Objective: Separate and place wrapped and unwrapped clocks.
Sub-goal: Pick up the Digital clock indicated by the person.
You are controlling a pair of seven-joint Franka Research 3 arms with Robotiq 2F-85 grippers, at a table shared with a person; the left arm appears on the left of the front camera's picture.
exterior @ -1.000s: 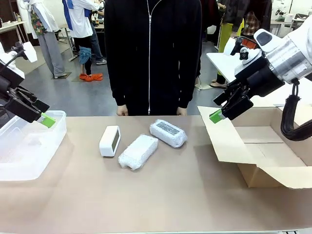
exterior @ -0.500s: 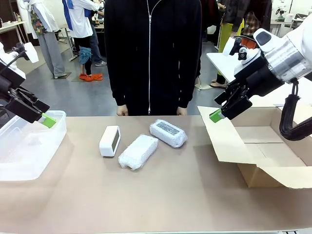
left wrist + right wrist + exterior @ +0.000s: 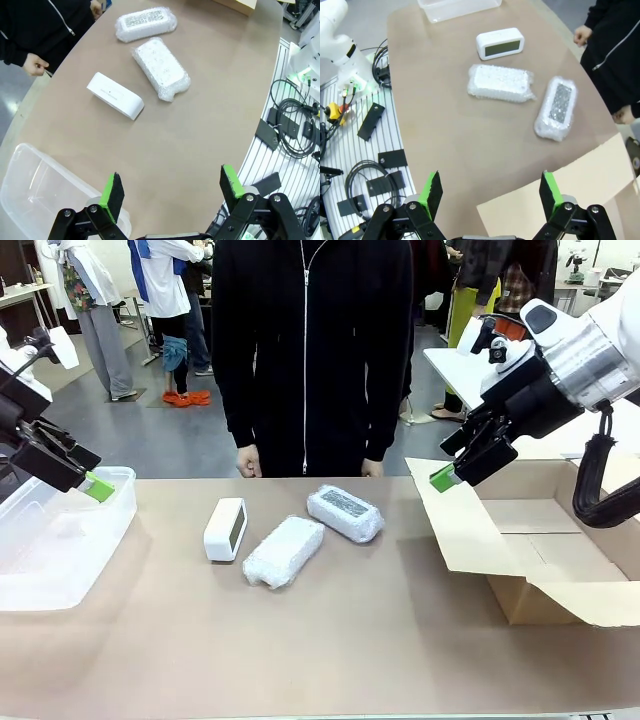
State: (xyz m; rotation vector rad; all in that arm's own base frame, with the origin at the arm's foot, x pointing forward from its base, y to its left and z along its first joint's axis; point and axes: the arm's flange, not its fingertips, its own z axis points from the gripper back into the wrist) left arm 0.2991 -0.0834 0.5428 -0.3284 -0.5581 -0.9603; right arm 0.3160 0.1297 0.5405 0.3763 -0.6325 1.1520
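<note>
Sorting has not begun: the bare clock (image 3: pixel 225 529), the nearer bubble-wrapped clock (image 3: pixel 284 551) and the farther bubble-wrapped clock (image 3: pixel 345 513) lie mid-table. My left gripper (image 3: pixel 171 189), above the clear bin (image 3: pixel 125 502), and my right gripper (image 3: pixel 489 191), above the cardboard box (image 3: pixel 470 530), hang spread and empty. Next I must descend squarely over one clock.

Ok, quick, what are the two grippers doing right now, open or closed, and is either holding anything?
Left gripper: open, holding nothing.
Right gripper: open, holding nothing.
</note>
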